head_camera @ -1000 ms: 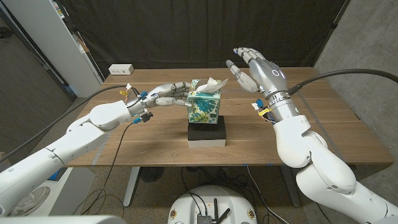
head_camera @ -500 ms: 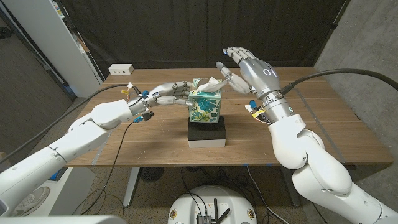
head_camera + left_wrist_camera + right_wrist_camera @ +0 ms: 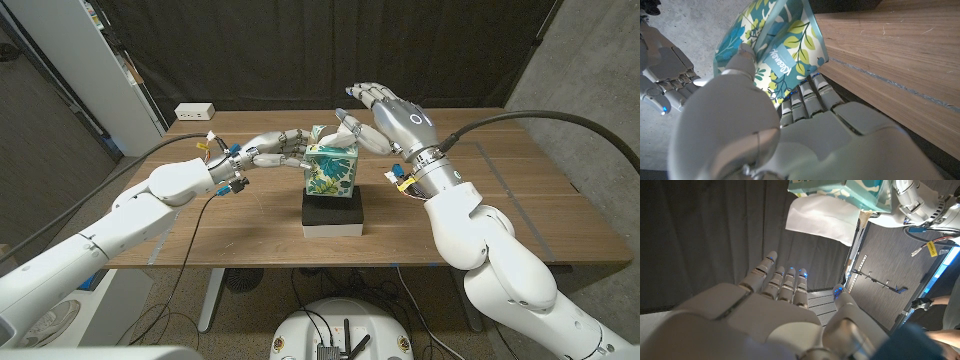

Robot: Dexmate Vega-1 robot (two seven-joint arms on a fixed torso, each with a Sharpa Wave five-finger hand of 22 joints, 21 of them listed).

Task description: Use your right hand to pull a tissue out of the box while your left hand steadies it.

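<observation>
Tissue box [image 3: 329, 169] stands on a black block [image 3: 332, 213] near the middle of the table [image 3: 520, 200], braced by the left hand [image 3: 272, 151], fingers pressed against its side, thumb against the box as the left wrist view shows. Right hand [image 3: 385, 116] hovers just beside and above the box, fingers apart, nothing held, tissue [image 3: 337, 131] protruding from the box top and not yet pinched. Risk: closing short of the tissue and grasping air, or striking the box top and tipping it off the block should the brace slip.
</observation>
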